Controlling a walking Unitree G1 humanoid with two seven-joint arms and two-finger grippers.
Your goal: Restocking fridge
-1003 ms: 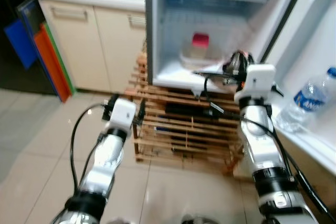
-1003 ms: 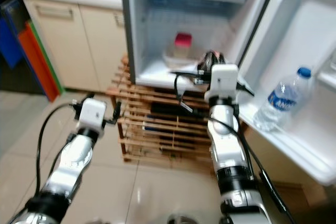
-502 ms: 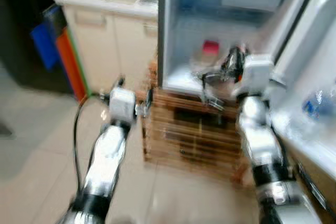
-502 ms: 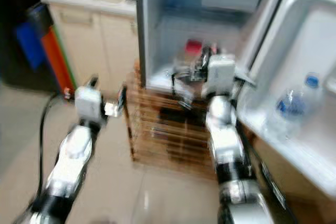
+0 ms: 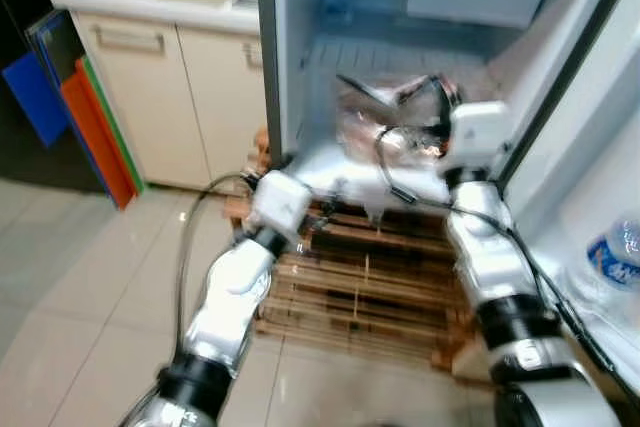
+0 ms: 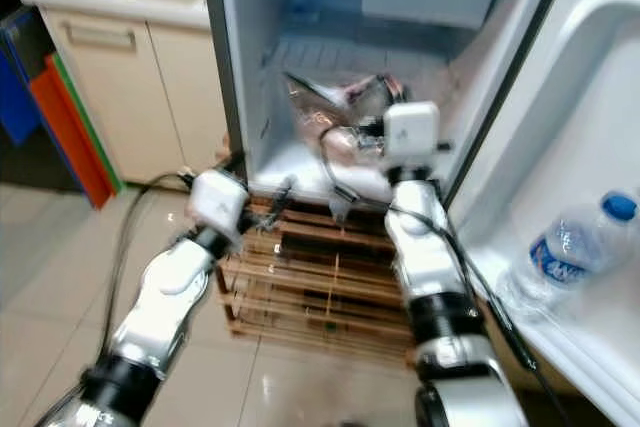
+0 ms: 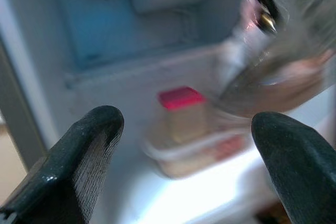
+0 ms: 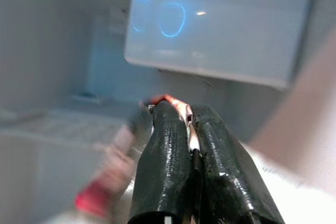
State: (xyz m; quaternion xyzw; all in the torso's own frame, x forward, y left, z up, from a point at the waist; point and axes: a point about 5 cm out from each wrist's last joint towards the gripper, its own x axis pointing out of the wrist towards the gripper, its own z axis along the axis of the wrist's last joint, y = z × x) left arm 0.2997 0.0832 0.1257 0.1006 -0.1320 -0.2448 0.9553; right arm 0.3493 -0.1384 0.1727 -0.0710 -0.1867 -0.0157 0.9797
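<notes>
While the fridge (image 6: 240, 97) stands with its door swung wide at the right of the frame, the right end effector (image 6: 345, 117) sits right of centre in the upper part of the head views, just inside the cabinet opening, clamped tight on the gathered top of a clear plastic bag (image 6: 335, 112). The right wrist view confirms it: both black fingers (image 8: 163, 156) are pressed together with a pinch of film between them. The bag hangs over the fridge floor, above and just in front of a red-lidded container (image 7: 181, 111) that rests further back. Its contents are blurred and cannot be identified.

The left end effector (image 7: 184, 145) is spread wide (nothing between its fingers), aimed into the cabinet from the lower left of the opening and holding nothing.

Handling assessment: the bag is judged soft, light and without fixed shape; it will swing and sag, and thin film is liable to slip or tear if pulled against the shelf edge. The bunched neck, where it is now gripped, is the sound place to hold it. A water bottle (image 6: 560, 252) lies in the door shelf at lower right. A wooden rack (image 6: 330, 282) supports the fridge.
</notes>
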